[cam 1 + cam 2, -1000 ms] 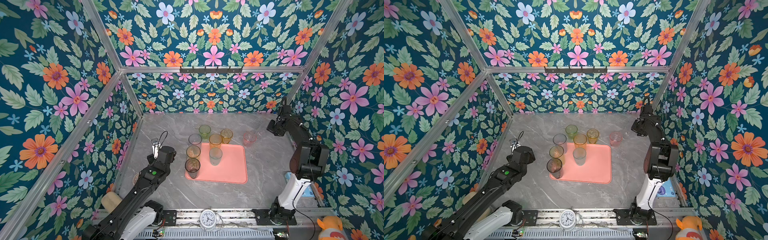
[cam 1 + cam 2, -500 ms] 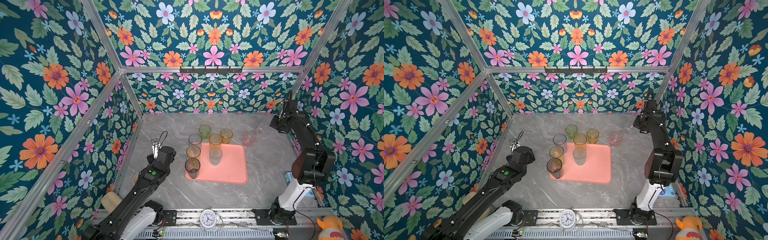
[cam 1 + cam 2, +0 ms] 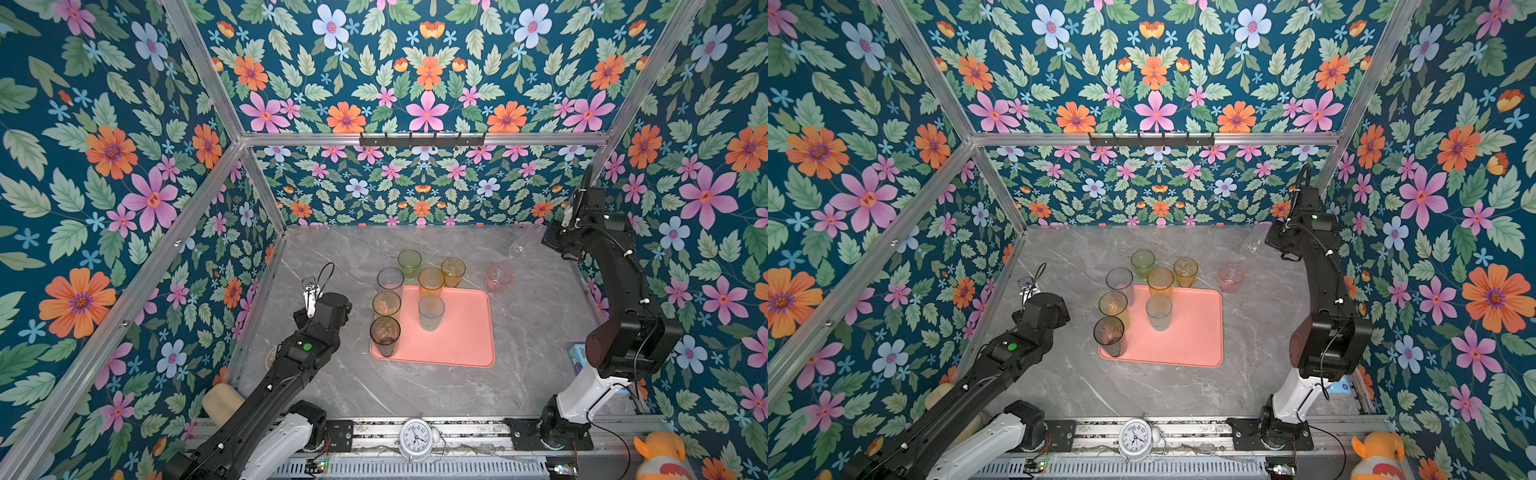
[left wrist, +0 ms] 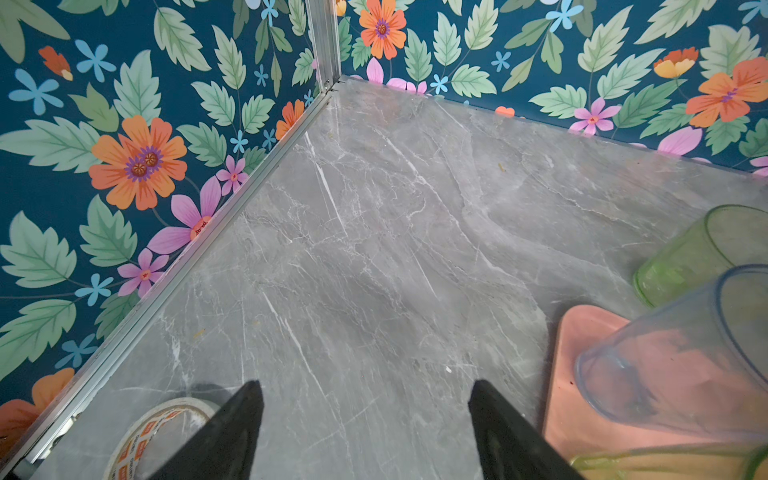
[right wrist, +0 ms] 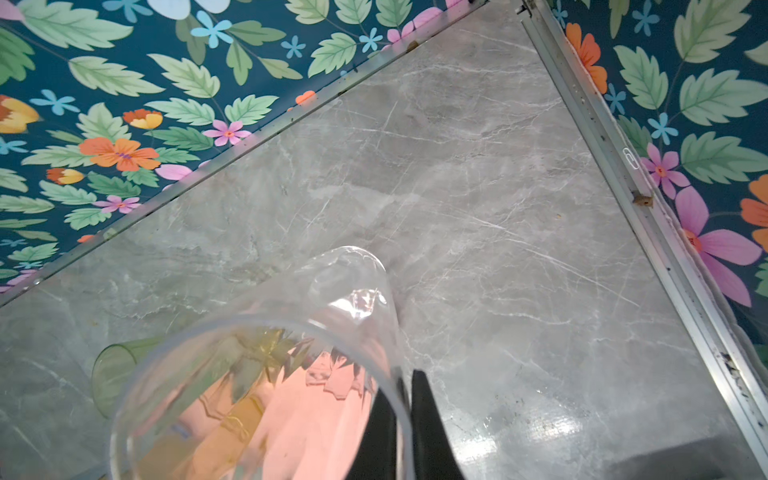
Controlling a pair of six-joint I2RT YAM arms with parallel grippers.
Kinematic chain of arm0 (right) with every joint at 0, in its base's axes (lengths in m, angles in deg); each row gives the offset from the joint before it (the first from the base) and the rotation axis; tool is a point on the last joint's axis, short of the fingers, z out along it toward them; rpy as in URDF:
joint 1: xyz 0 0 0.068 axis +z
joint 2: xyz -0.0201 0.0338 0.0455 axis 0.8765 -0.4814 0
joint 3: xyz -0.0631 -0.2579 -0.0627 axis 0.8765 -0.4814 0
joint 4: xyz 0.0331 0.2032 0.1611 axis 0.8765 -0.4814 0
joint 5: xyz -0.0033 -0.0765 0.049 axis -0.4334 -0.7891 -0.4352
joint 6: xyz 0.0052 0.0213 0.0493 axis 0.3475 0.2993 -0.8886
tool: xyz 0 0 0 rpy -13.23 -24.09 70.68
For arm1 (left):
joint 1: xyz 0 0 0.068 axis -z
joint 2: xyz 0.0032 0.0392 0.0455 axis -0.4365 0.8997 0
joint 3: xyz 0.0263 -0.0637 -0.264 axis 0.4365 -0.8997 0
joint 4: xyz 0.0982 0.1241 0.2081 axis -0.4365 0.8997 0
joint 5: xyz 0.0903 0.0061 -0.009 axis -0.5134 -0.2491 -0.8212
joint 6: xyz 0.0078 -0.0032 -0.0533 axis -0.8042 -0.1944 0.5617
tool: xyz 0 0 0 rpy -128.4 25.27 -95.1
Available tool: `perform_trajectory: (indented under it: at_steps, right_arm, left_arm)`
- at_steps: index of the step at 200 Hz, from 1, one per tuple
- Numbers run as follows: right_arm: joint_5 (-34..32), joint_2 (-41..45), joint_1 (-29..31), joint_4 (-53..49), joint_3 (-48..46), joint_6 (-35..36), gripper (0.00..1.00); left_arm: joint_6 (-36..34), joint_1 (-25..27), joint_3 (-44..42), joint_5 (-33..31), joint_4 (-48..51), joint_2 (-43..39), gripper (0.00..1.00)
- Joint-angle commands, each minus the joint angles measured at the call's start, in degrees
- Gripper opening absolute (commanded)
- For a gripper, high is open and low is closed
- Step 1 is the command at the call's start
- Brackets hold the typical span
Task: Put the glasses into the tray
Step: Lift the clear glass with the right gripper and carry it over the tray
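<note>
While the salmon-pink tray (image 3: 457, 332) lay mid-table with other tumblers (image 3: 431, 311) standing on its left half, a clear tumbler (image 3: 524, 243) hung in the air beyond the tray's far right corner. Its long axis slanted, with the base leading down toward the tray. The right gripper (image 5: 409, 386) pinched its rim, one finger inside the wall and one outside. A pink tumbler (image 3: 498, 278) stood between them, just off that corner. The left gripper (image 4: 365, 399) gaped wide and empty off the tray's left edge, so the right arm looked better placed to deliver.

Nothing legible: orange lettering on white tape roll (image 4: 141, 436) is blurred; white alarm clock (image 3: 417, 437) numerals too small.
</note>
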Motion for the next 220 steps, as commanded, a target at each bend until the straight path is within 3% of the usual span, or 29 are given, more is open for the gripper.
perform_trajectory:
  at_steps: [1, 60, 137, 220]
  right_arm:
    - [1.2, 0.9, 1.4, -3.4, 2.3, 1.1, 0.03]
    - [-0.2, 4.2, 6.5, -7.6, 4.4, 2.4, 0.03]
    - [0.2, 13.9, 10.4, -10.1, -0.3, 2.4, 0.02]
    - [-6.3, 19.9, 22.0, -10.9, -7.1, 0.5, 0.02]
  left_arm:
    - [0.3, 0.0, -0.1, -0.3, 0.3, 0.2, 0.8]
    - [0.4, 0.0, 0.0, -0.1, 0.1, 0.2, 0.8]
    - [0.2, 0.0, 0.1, 0.0, -0.5, 1.0, 0.8]
    - [0.0, 0.0, 0.5, -0.2, -0.8, 1.1, 0.8]
